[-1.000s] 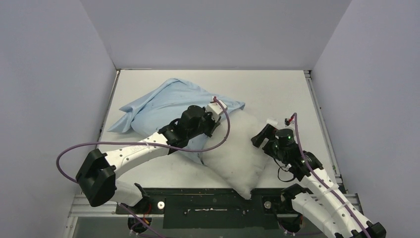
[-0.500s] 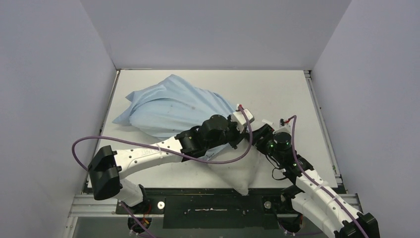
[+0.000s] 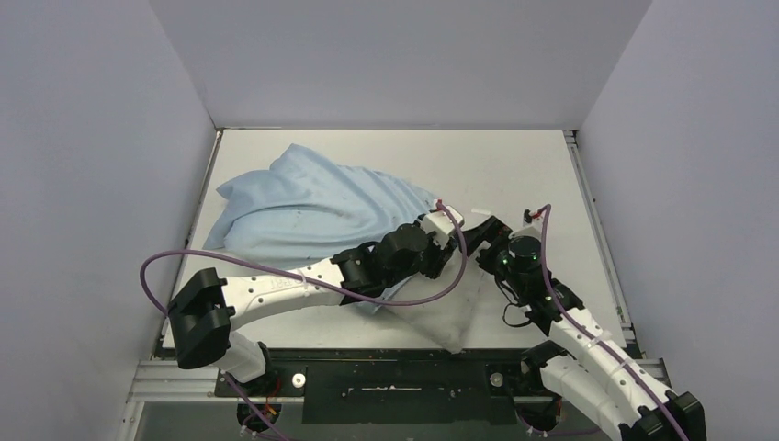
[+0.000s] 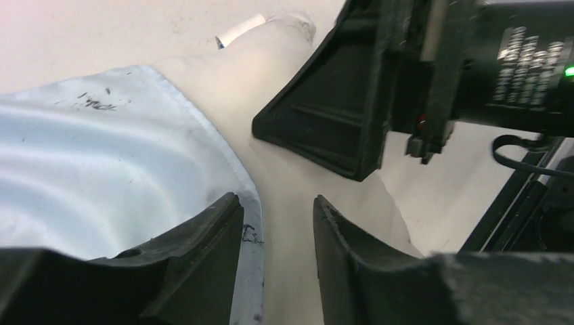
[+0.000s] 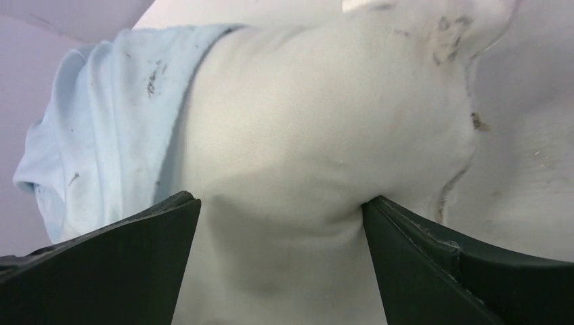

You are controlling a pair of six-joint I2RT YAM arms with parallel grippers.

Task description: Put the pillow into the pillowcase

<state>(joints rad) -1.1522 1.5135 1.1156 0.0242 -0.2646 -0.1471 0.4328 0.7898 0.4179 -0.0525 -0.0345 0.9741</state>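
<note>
pillow (image 3: pixel 450 312) partly inside the pillowcase (image 3: pixel 303 202)
your pillowcase bunches toward 10 o'clock; your left gripper (image 4: pixel 277 203) sits at its hem, jaws partly apart; the pillow's bare end points toward 5 o'clock, bulging between your right gripper (image 5: pixel 281 203), jaws wide apart.

The pillowcase (image 3: pixel 303 207) is a pale sky blue with a few dark smudges near its hem; the pillow (image 5: pixel 325 135) is off-white, flecked with small brownish specks. The arms (image 3: pixel 276 287) are white with black joints, with purple cables (image 3: pixel 152 266), a green light (image 4: pixel 567 70), a pale grey table (image 3: pixel 514 165) and lavender-grey walls (image 3: pixel 395 55)
</note>
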